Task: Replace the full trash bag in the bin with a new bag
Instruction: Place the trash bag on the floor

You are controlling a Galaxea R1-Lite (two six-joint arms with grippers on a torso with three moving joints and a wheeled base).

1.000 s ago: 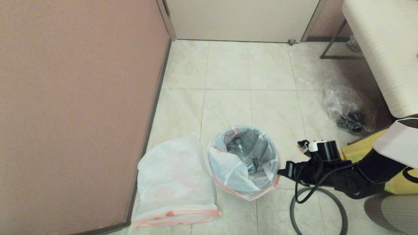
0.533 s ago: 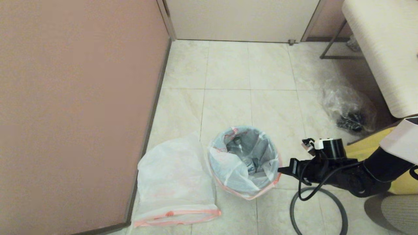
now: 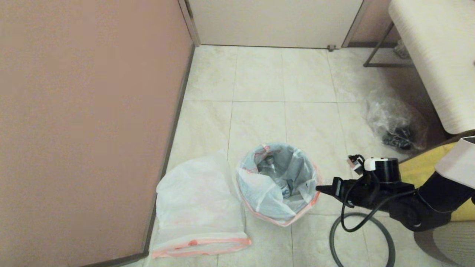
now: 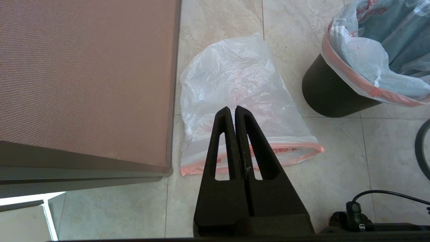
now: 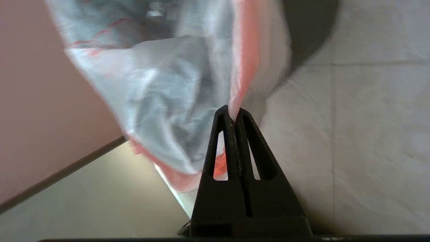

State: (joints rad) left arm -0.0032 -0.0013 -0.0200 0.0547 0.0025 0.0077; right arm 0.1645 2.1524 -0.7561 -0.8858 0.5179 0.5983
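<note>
Black right arm (image 3: 419, 207) with white shell, looped black cable (image 3: 356, 215), slotted triangular black tool (image 5: 234, 112) fingers.

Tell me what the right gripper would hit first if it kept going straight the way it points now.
The right gripper, shut, points at the orange-pink band of the full trash bag over the bin rim. Its tips look pinched on that band already, so the bag comes first, the bin rim right behind it.
</note>
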